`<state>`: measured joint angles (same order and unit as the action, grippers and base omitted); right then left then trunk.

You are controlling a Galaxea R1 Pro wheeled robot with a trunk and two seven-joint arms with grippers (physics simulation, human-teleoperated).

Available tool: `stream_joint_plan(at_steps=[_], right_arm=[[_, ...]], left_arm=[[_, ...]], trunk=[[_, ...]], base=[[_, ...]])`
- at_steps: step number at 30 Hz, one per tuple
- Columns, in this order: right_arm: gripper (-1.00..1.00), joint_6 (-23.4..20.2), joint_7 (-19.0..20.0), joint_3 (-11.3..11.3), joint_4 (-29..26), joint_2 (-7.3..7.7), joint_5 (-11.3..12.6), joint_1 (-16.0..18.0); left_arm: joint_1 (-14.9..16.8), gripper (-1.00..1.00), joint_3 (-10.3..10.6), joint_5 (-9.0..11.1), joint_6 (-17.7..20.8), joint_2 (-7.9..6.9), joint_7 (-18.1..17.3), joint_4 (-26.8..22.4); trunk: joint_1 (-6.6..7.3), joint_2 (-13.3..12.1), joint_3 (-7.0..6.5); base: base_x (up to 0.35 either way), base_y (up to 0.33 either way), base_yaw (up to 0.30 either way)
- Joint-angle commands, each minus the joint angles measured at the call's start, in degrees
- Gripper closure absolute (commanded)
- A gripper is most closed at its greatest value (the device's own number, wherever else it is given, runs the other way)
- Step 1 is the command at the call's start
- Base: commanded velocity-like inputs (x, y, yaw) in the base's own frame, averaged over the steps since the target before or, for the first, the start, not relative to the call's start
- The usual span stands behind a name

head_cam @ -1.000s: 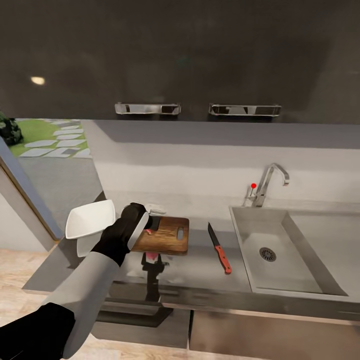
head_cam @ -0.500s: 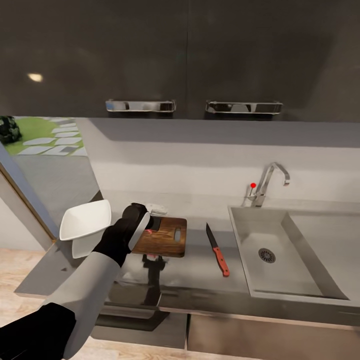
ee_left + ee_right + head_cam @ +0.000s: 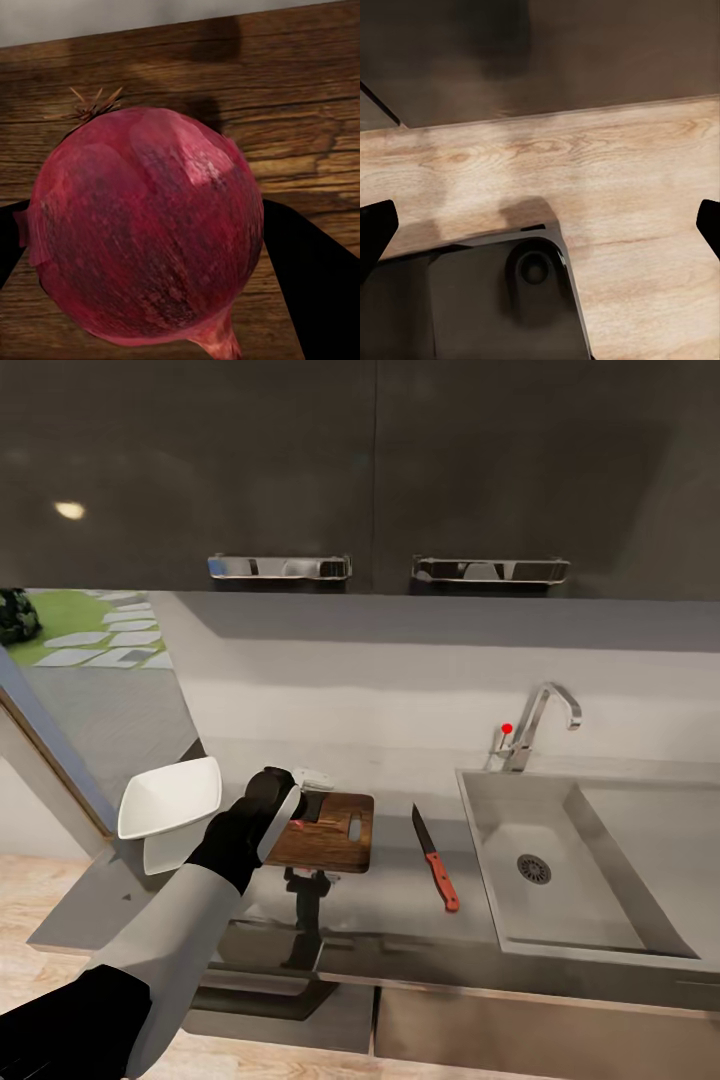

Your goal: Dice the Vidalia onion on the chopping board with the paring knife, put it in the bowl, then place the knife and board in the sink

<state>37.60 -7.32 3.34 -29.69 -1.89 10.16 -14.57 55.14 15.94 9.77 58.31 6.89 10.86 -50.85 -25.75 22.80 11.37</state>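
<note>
Countertop [image 3: 400, 920] spans the lower frame, with the sink [image 3: 585, 945] at right. Left of centre lies the chopping board [image 3: 335, 840], long axis across, slot hole toward the sink. The bowl [image 3: 165, 800] sits at far left. The paring knife [image 3: 436, 857] lies between board and sink, blade pointing away. The left gripper [image 3: 297, 818] pinches the Vidalia onion [image 3: 146, 232] over the board's left end. The right gripper [image 3: 540, 225] hangs spread wide above wooden floor [image 3: 622, 172].

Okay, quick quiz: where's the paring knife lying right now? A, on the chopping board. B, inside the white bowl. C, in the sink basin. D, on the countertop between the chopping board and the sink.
D: the paring knife lies flat on the countertop, apart from both the chopping board on one side and the sink on the other.
</note>
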Motion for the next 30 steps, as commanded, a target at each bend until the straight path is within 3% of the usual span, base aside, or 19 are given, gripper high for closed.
stream_joint_plan(at_steps=[1, 30], right_arm=[[-1.00, 0.1, -0.2, 0.4, -0.1, 0.04, 0.5, 0.0], [-1.00, 0.1, -0.2, 0.4, -0.1, 0.06, 0.5, 0.0]], left_arm=[[0.1, 1.00, 0.1, 0.6, 0.2, -0.02, 0.6, 0.0], [0.1, 1.00, 0.1, 0.6, 0.1, 0.05, 0.6, 2.0]], trunk=[[-0.04, 0.1, 0.11], [-0.04, 0.1, 0.55]], base=[[0.000, 0.000, 0.000], [0.000, 0.000, 0.000]])
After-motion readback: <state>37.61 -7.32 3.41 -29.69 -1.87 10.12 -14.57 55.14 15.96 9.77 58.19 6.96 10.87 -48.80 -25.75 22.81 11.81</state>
